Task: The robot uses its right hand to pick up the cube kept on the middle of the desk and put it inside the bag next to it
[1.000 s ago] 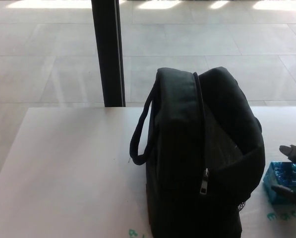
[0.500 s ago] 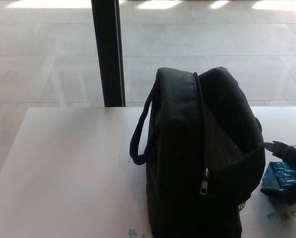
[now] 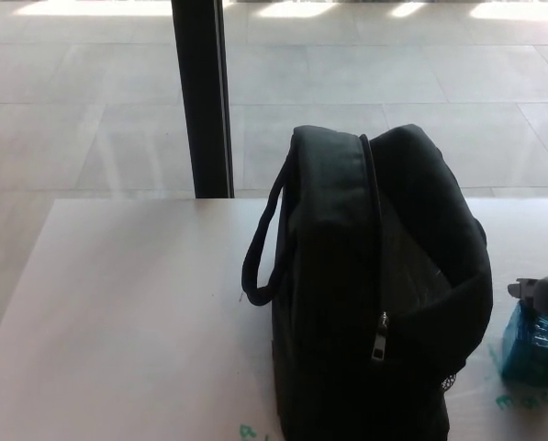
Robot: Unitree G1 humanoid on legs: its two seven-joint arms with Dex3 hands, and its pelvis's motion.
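A black bag (image 3: 374, 294) stands upright in the middle of the white desk (image 3: 127, 312), its top zip open and a carry loop hanging on its left side. Right of the bag, at the picture's right edge, is a blue cube (image 3: 533, 347), tipped up on the desk. My right hand (image 3: 544, 292) comes in from the right edge and is shut on the cube, with a black finger lying over its top. Most of that hand is cut off by the frame. My left hand does not show.
A black vertical post (image 3: 203, 96) stands behind the desk's far edge, over a tiled floor. Green marks (image 3: 521, 401) are on the desk in front of the cube and near the bag's front left corner.
My right hand closed in around the cube and then drew back to the right. The cube has shifted right with it and now stands taller. The bag has not moved.
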